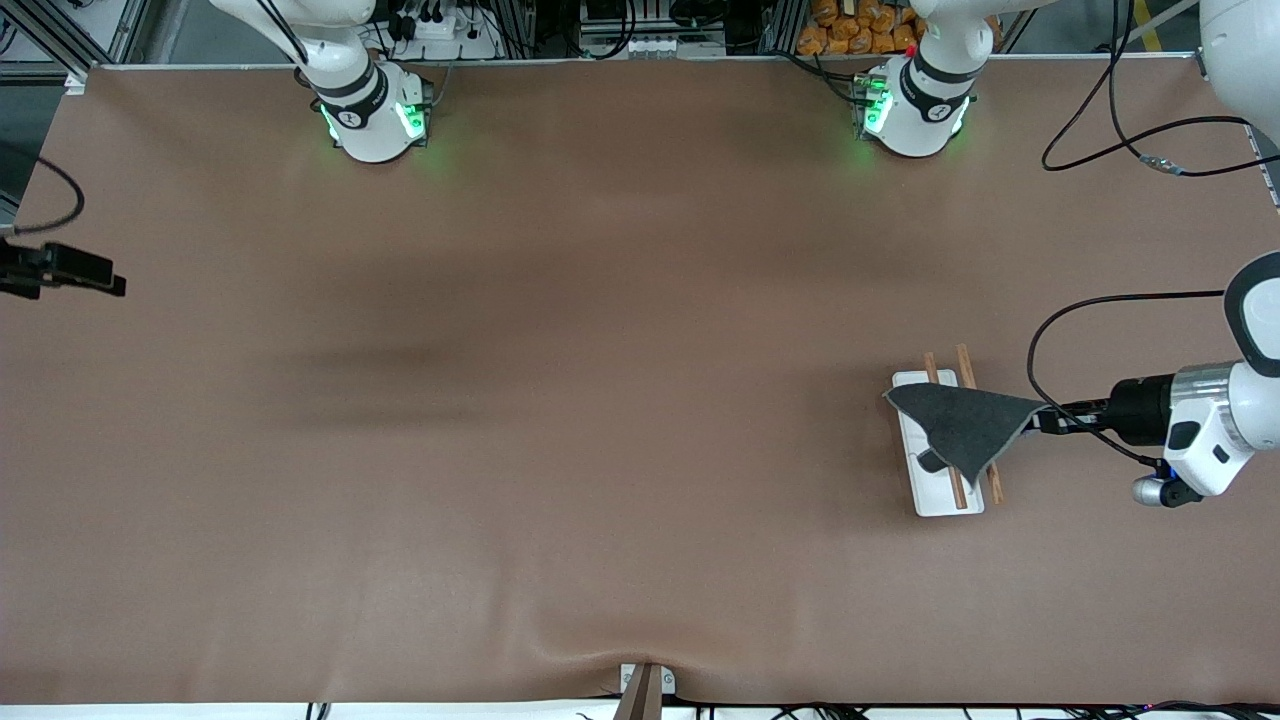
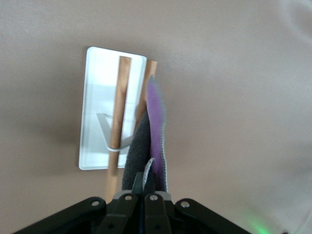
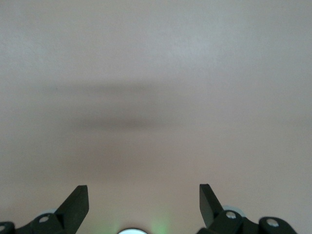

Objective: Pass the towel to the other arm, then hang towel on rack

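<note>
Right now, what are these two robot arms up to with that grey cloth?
The left arm's tool is shut on a corner of the dark grey towel, holding it over the rack, a small white-based stand with two wooden rods, at the left arm's end of the table. The right arm's tool waits open over bare table, holding nothing.

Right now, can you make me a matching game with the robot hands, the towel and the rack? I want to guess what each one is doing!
Things:
1. left gripper
2. right gripper
3. towel
4. rack

What it is doing:
A. stands on the table toward the left arm's end, with two brown rods over a white base
B. open, holding nothing, over bare table
C. dark grey, draped across the rods, one corner still pinched
D. shut on a corner of cloth, beside the rack

Right pairs: 1-D, 2-B, 3-C, 4-A
</note>
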{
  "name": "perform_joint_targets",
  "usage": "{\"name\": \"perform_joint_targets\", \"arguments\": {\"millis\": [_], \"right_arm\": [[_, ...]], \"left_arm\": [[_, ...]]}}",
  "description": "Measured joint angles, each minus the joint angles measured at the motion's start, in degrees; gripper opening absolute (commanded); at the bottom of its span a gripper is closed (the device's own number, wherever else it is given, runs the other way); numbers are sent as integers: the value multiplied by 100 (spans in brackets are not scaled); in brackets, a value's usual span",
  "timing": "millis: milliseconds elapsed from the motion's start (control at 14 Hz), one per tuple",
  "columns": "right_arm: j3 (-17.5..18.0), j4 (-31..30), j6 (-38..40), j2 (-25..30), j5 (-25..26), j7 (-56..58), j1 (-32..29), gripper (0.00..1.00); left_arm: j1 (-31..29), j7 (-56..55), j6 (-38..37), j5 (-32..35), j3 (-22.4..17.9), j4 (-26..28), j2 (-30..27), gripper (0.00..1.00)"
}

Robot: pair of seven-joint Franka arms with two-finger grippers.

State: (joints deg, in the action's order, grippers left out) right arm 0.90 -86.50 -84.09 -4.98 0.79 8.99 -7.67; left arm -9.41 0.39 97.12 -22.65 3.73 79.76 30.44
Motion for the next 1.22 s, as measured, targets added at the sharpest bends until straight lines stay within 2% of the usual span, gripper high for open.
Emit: {"name": "perform_joint_targets", "arguments": {"millis": [143,215,430,645,1218], "right_arm": [[94,-459,-241,332,-65,-148,79,100],[109,-501,-273,375,-73,-307,141,100],[117,-256,-168,370,-62,-924,457,100],[110,16,-58,319,-62,-996,492,100],[109,64,217,307,-61,-1073,495,100]], "left_arm": [[-88,181,0,130,1,0,38,0],[-119,258,0,211,1,-1,40,0],[-280,563,0,273,0,1,57,0],[-446,812,0,276,-1,5,170,0],[-507,937,5,276,4,6,487,0]]}}
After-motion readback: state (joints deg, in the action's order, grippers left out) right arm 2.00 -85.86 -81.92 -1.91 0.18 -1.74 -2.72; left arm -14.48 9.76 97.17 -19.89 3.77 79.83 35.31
